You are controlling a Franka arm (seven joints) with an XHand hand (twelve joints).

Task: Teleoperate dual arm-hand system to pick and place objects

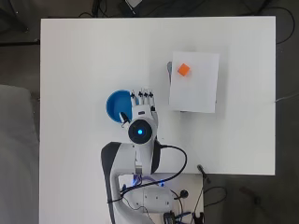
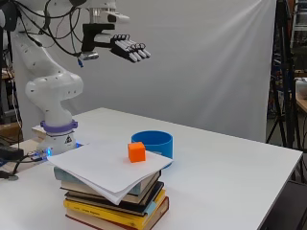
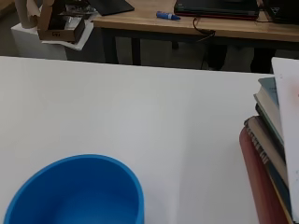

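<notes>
Hand hangs high over the blue bowl, fingers straight, empty; orange cube sits beside the bowl on stacked books, likely the pick target.

We count one orange cube, one blue bowl, one white sheet of paper and one stack of books, several deep, on one white bench, under one hand.
</notes>
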